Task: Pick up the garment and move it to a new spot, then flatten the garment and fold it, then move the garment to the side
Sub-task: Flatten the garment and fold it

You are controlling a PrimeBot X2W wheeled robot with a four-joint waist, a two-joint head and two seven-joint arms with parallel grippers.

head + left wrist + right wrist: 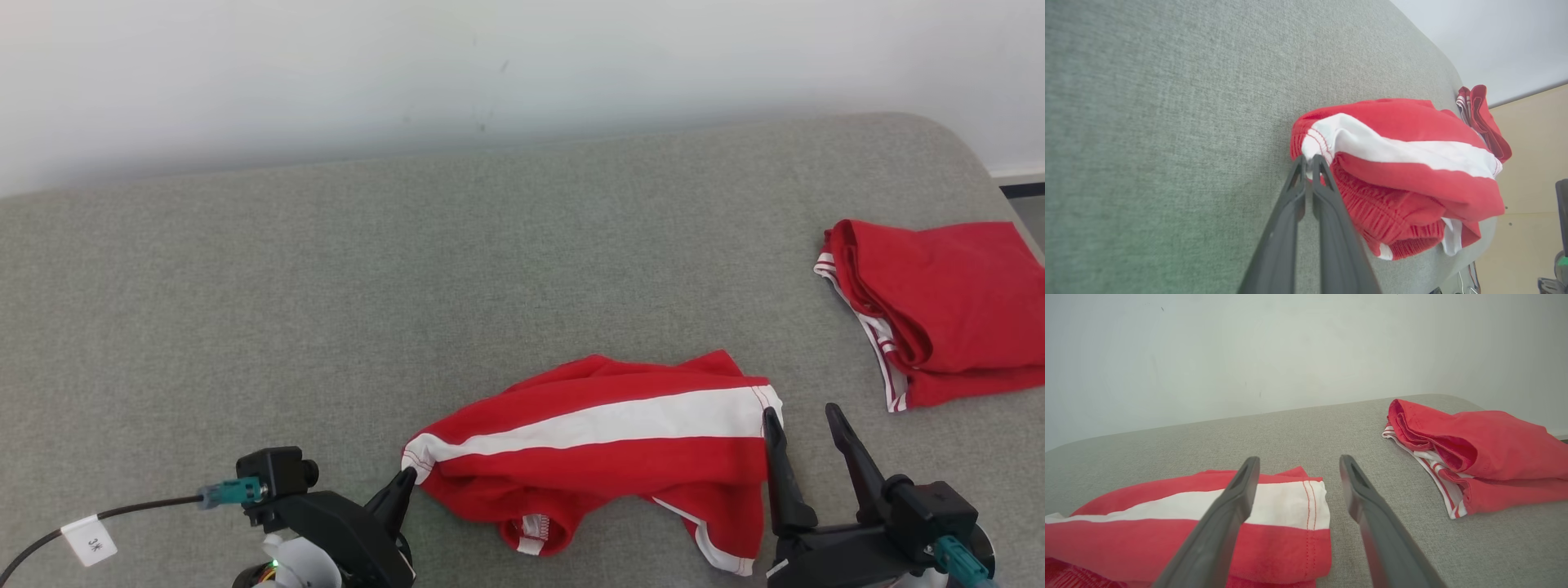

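A crumpled red cloth garment with a white stripe (pixel 604 441) lies near the front of the grey fabric-covered tabletop (pixel 326 286). Fingers of the left gripper (pixel 406 480) pinch its striped corner, likely to lift it. Those of the right gripper (pixel 802 418) gape empty at the opposite hem.

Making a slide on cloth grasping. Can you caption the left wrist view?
Left gripper, jaws shut on the white-striped edge of crumpled red shorts lying on a grey upholstered surface.

Red shorts (pixel 604 457) (white side stripe) crumpled, near front edge.
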